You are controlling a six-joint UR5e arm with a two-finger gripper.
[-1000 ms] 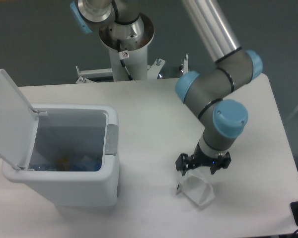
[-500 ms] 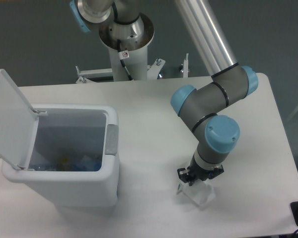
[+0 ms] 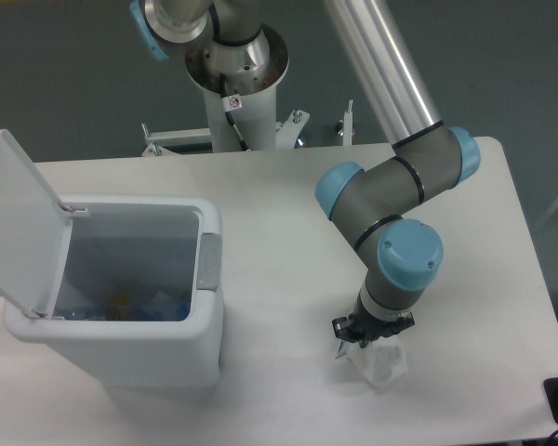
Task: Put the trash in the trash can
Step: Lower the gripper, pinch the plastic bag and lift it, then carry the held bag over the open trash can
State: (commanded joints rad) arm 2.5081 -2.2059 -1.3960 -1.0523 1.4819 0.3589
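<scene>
The step in hand is judged to be the pickup of the small white wrinkly translucent plastic bag (image 3: 379,362), which lies on the white surface (image 3: 288,279) near its front edge, well apart from the white boxy plastic trash can (image 3: 121,348). The claw (image 3: 371,336) is pressed down onto the top of the bag, its black body seen from above beneath the blue-capped wrist joint. The fingers appear drawn close together over the bunched plastic, but whether the bag is actually pinched cannot be told, since the fingertips are hidden by the claw body and the bag.

The bin stands at the left of the surface with its hinged white flip lid (image 3: 19,223) raised and leaning back to the left, so the opening is uncovered; a grey push tab (image 3: 209,263) sits on its right rim. Blue and clear items are glimpsed at the bottom of the bin, possibly the clear plastic water bottle, though this is too blurred to confirm.

If a grip is secured, a lift followed by a carry leftwards over the right rim would be called for, high enough to clear that rim. Nothing stands on the surface between bag and bin. The light bag may slip or cling to the fingers on release.
</scene>
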